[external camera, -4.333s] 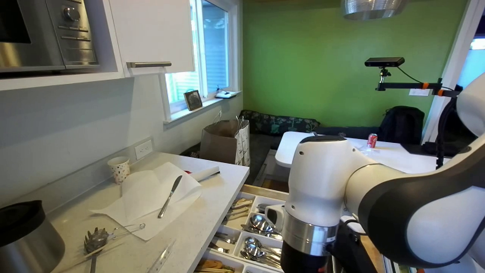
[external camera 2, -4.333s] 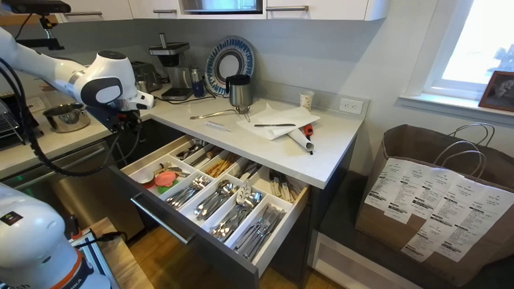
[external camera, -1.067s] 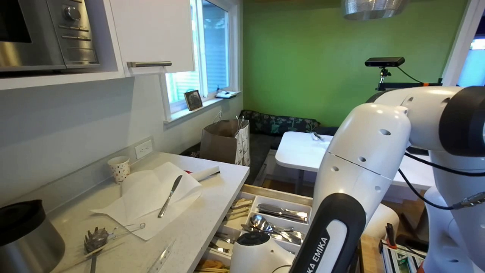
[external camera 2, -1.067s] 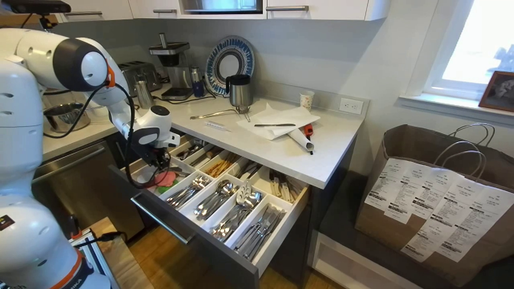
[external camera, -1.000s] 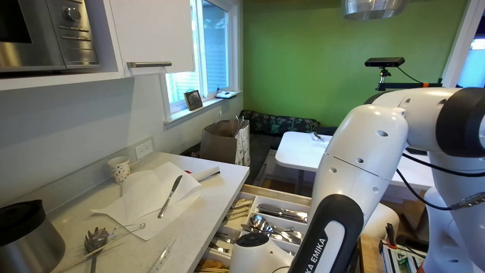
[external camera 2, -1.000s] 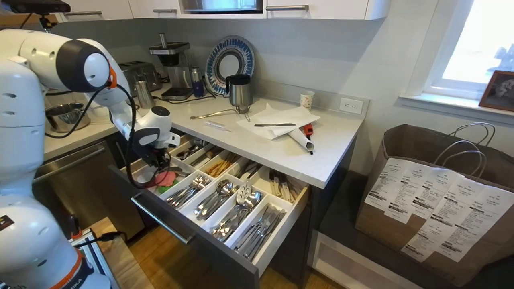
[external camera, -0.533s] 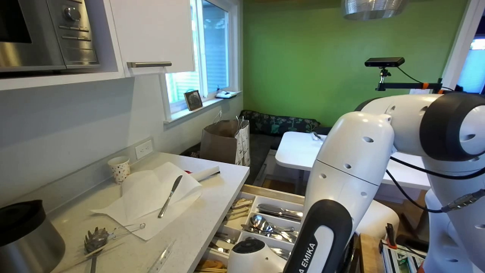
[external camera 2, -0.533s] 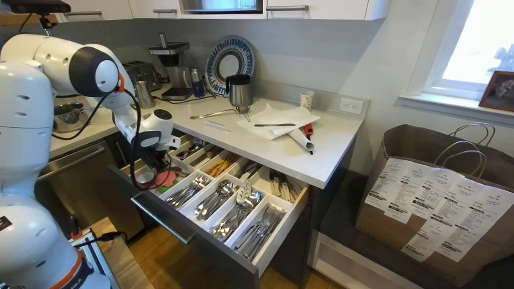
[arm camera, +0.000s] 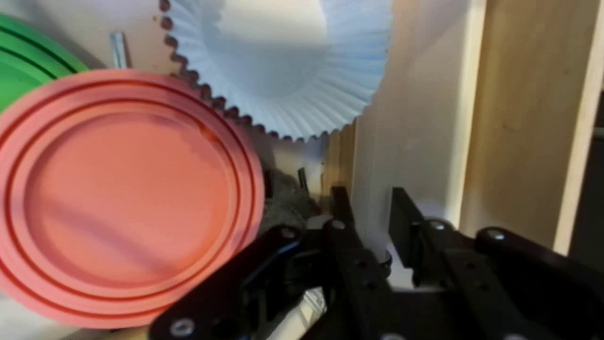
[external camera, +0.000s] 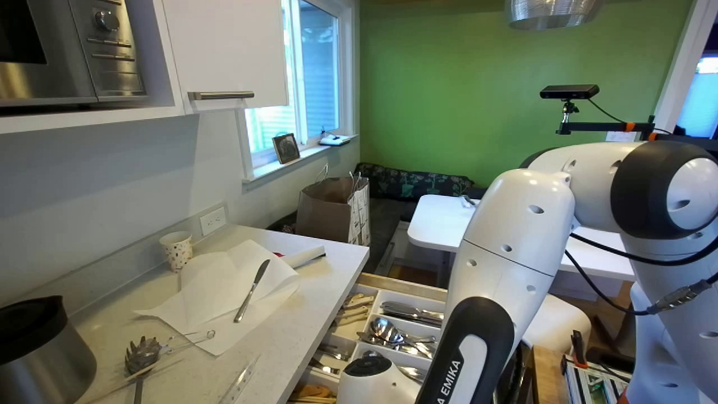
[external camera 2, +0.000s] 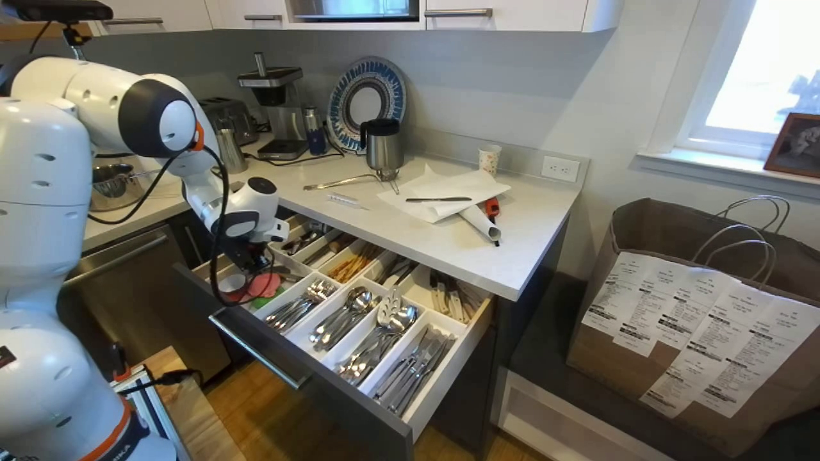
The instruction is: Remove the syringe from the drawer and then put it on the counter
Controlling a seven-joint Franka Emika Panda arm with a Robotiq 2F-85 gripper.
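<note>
An apparent syringe (external camera 2: 346, 202) is noted on the desk (external camera 2: 538, 205), while the claw (arm camera: 370, 196), spread with nothing visibly held, is positioned at the drawer (external camera 2: 448, 378); both steps are judged done if that is the target, otherwise outstanding.

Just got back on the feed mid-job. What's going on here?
The arm has its pincer down at the open drawer, by the compartment with the red lid and a white liner. In the wrist view its fingers stand apart, with nothing clearly held. I can't pick out the syringe in the drawer. A clear, narrow item lies on the counter, but I can't tell for sure what it is.
</note>
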